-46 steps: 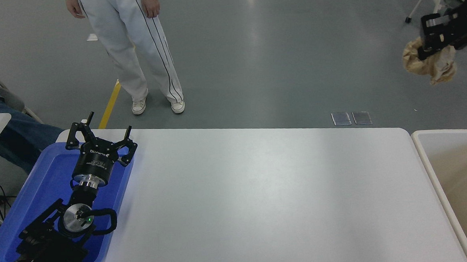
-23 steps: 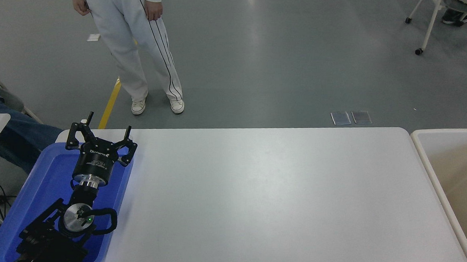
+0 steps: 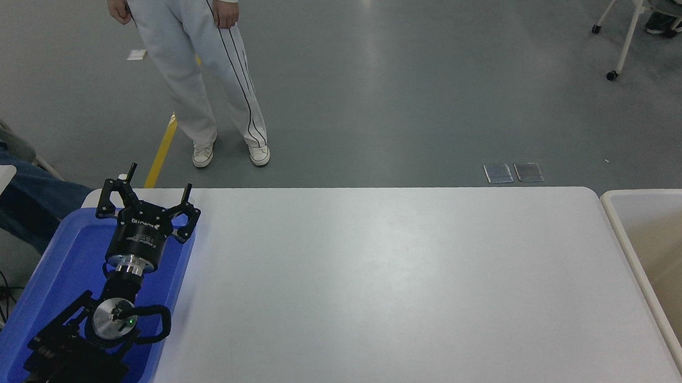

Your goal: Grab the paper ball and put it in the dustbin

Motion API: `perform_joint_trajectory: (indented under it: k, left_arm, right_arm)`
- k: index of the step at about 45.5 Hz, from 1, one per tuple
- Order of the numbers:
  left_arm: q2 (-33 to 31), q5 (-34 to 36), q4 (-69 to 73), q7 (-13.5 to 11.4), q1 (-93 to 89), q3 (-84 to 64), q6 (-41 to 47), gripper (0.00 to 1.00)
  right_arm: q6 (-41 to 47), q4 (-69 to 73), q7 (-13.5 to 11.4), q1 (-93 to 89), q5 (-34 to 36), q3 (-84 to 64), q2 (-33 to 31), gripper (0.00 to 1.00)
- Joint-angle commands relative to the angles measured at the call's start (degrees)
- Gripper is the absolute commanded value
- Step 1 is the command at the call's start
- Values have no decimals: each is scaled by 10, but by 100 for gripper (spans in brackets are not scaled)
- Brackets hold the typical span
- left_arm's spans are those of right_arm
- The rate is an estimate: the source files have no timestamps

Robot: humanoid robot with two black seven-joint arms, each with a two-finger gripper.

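Standing at the table's (image 3: 381, 283) right end, the dustbin (image 3: 617, 229) shows a thick off-white rim and smooth beige inner walls; no paper ball is visible. Parked lower left, the left gripper (image 3: 145, 196) hovers over a glossy blue tray (image 3: 59, 276), fingers spread, holding nothing

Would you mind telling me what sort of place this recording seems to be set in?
Probably a robotics lab or test hall: a smooth grey floor with a yellow line, a white rectangular table with a shallow blue plastic tray, a wheeled chair, and a person in white trousers watching.
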Motion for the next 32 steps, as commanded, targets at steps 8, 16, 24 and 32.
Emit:
perform_joint_trajectory:
  k: [8, 16, 24, 32]
  left_arm:
    - [0, 0, 0, 0, 0, 0, 0, 100]
    - [0, 0, 0, 0, 0, -1, 0, 100]
    - [0, 0, 0, 0, 0, 0, -1, 100]
    - [0, 0, 0, 0, 0, -1, -1, 100]
  right_arm:
    - [0, -72, 0, -127, 0, 66, -19, 0]
    - [0, -122, 0, -172, 0, 106, -29, 0]
    - [0, -193, 0, -348, 7, 230, -33, 0]
    - [-16, -228, 0, -451, 9, 312, -32, 0]
